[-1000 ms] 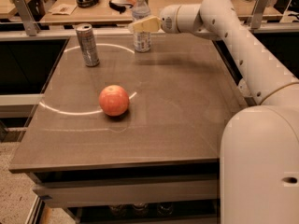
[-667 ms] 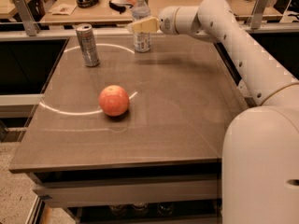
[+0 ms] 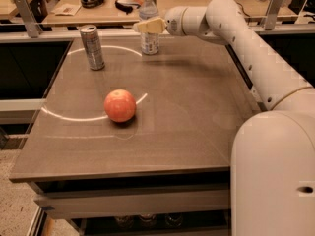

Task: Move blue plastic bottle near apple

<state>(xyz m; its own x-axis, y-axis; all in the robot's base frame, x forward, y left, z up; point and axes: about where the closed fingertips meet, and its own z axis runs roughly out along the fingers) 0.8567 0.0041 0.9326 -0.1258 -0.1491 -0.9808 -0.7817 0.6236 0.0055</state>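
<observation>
We see the blue plastic bottle [image 3: 149, 43], a clear bottle with a white cap and a pale label, standing upright near the far edge of the table [image 3: 197, 107]. The gripper [image 3: 147, 25] is at the bottle's upper half, one pale yellow pad lying across its front. We cannot tell whether the jaws are closed on the bottle or only set around it.

The apple [image 3: 119, 105], red-orange with yellowish patches, sits well apart from the bottle, toward the near left of the table, on a thin white arc of light reflected on the surface. A silver can [image 3: 92, 47] stands upright to the left of the bottle, beside a second white arc.

We judge the task to be at its start. The bottle has been reached, but it is not yet lifted or moved. The carry toward the apple and the setting down beside it are left.

We can read no writing on the bottle's label or the can.

The white arm [image 3: 256, 58] reaches in from the right.
</observation>
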